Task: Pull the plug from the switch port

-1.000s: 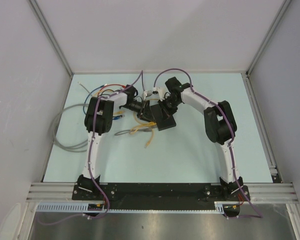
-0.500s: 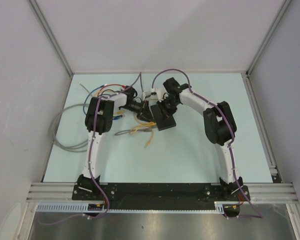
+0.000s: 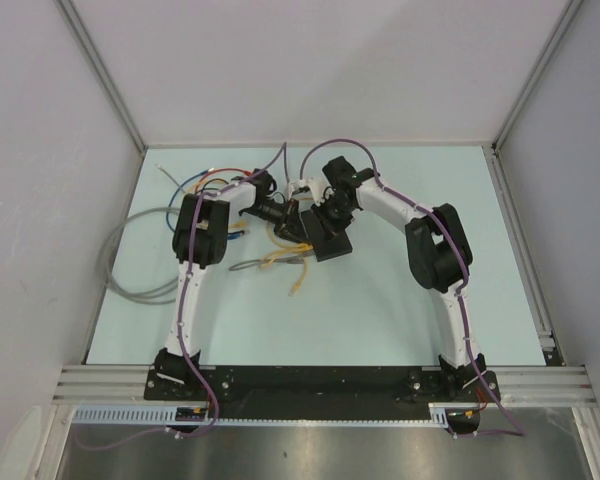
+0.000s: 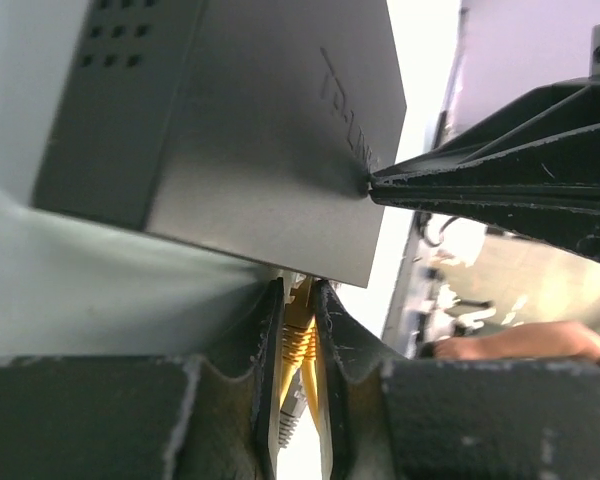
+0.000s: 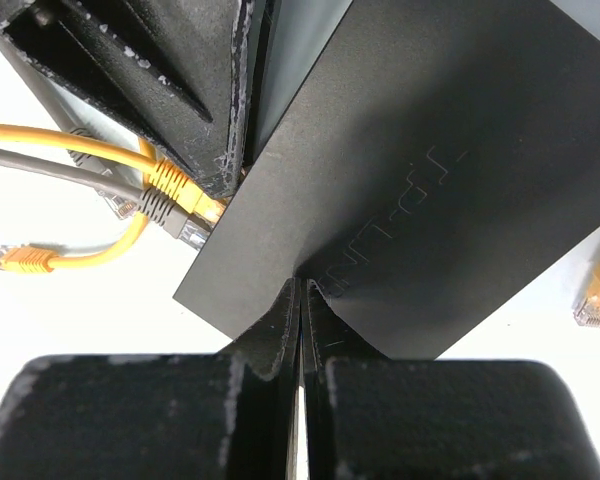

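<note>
The switch [image 3: 325,235], in the far half of the table [image 3: 400,310] midway between its sides, is pinned only by the tips of the closed right gripper [image 5: 300,292]. The yellow plug [image 4: 298,345] at its edge is pinched between the narrowly set fingers of the left gripper [image 4: 297,298]. Should the plug be held fast, the switch could be dragged along or the grip lost.

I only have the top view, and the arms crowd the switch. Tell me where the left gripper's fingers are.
Observer: The left gripper has its fingers on either side of a yellow plug at the switch edge; I cannot confirm a firm pinch.
Operator: Report the right gripper.
Observer: The right gripper is shut, its tips pressed against the switch's flat face.
Operator: Name anything near that plug.
Observer: A grey plug sits right beside it at the same edge.
</note>
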